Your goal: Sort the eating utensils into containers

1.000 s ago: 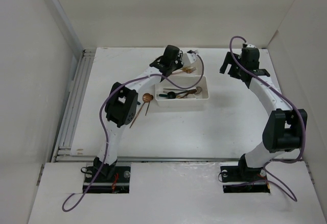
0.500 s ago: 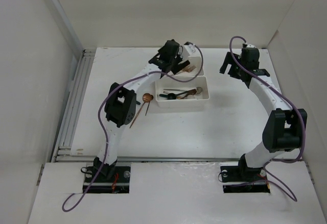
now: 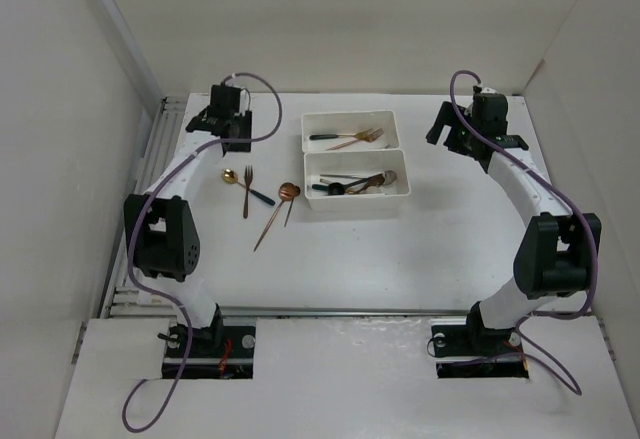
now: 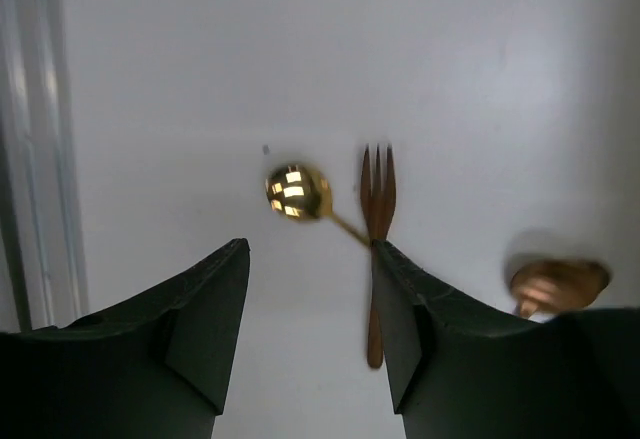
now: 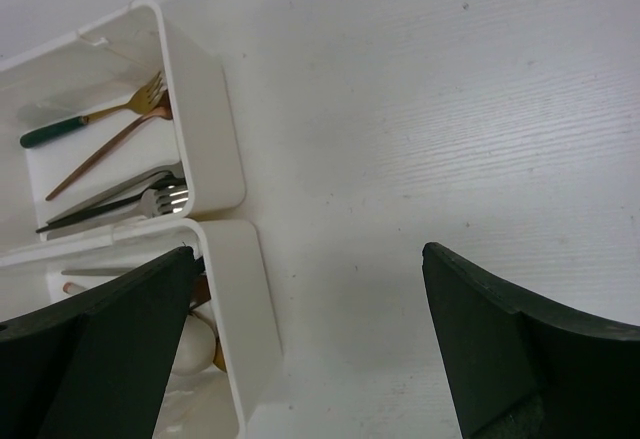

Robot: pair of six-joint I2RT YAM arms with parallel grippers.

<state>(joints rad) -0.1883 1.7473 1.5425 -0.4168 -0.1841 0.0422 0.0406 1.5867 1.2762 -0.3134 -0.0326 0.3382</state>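
Observation:
Two white bins lie side by side at the table's back middle. The far bin (image 3: 350, 116) holds forks, one with a green handle (image 3: 325, 137). The near bin (image 3: 400, 184) holds spoons. Loose on the table to their left lie a gold spoon (image 3: 230, 175), a copper fork (image 3: 246, 191) and a copper spoon (image 3: 288, 192). My left gripper (image 3: 230, 131) is open and empty behind them. Its wrist view shows the gold spoon (image 4: 293, 191) and the fork (image 4: 377, 189) ahead of the open left gripper (image 4: 310, 249). My right gripper (image 3: 447, 126) is open and empty right of the bins.
A metal rail (image 3: 140, 199) runs along the table's left edge, close to my left arm. White walls enclose the back and sides. In the right wrist view the bins' right ends (image 5: 215, 149) sit left of the open right gripper (image 5: 310, 254), over bare table.
My left arm has swung from over the far bin to the table's far left, above the loose utensils. The far bin now shows uncovered. The right arm has not moved.

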